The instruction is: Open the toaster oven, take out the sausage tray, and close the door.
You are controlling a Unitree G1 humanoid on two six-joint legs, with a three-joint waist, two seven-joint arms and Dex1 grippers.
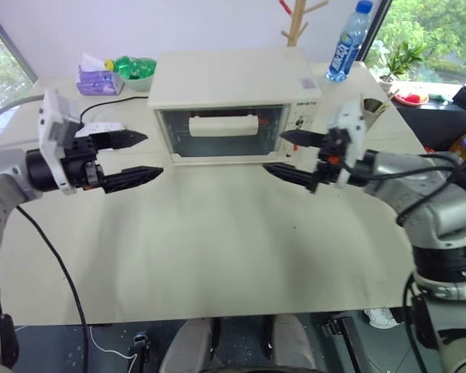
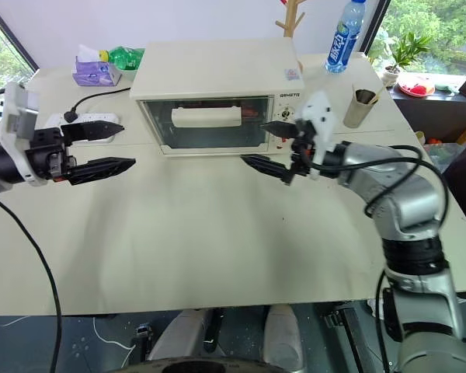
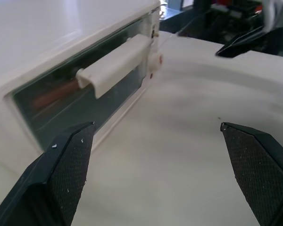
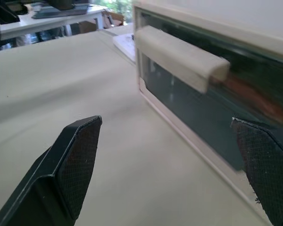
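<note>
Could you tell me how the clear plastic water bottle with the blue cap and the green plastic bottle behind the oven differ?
The clear plastic water bottle with the blue cap stands upright beyond the cream-white toaster oven's right corner; the green plastic bottle lies on its side beyond its left corner, beside a purple tissue pack. One is clear with a blue label, the other green. The clear one rests on the table, the green one in a bowl.

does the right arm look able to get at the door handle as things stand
Probably yes. The right tool is open, holding nothing, just in front of the closed door near its right end. Bare table lies between it and the handle, with nothing in the way.
</note>
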